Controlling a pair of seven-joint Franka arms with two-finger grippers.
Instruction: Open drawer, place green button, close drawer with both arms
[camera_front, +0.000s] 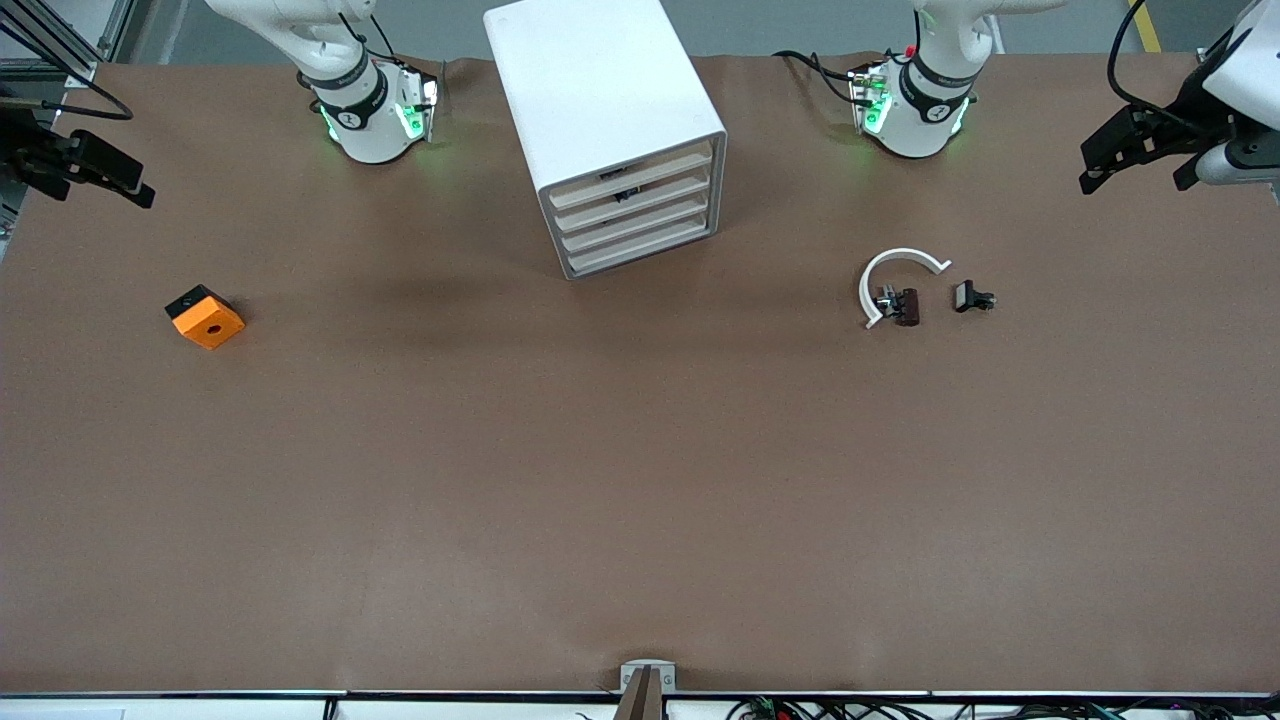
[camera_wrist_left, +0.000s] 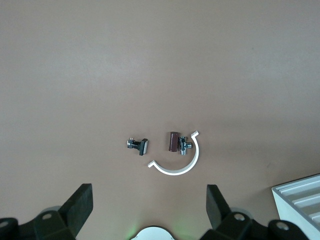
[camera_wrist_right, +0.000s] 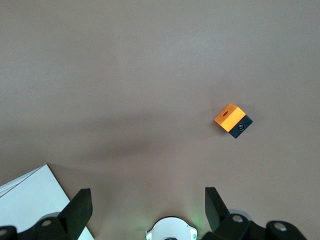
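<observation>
The white cabinet (camera_front: 600, 100) stands between the two arm bases, its four tray drawers (camera_front: 640, 215) all pushed in and facing the front camera. A corner of it shows in the left wrist view (camera_wrist_left: 300, 195) and the right wrist view (camera_wrist_right: 30, 200). The green-capped button is out of view in every frame. My left gripper (camera_front: 1135, 180) hangs open and empty over the left arm's end of the table; its fingers (camera_wrist_left: 80, 205) stand wide apart. My right gripper (camera_front: 100, 190) hangs open and empty over the right arm's end, fingers (camera_wrist_right: 80, 210) wide apart.
An orange cube with a dark hole (camera_front: 205, 317) (camera_wrist_right: 232, 120) lies toward the right arm's end. A white C-shaped ring (camera_front: 895, 275) (camera_wrist_left: 180, 162), a maroon and silver part (camera_front: 903, 305) (camera_wrist_left: 175, 142) inside it, and a small black clip (camera_front: 972, 297) (camera_wrist_left: 139, 145) lie toward the left arm's end.
</observation>
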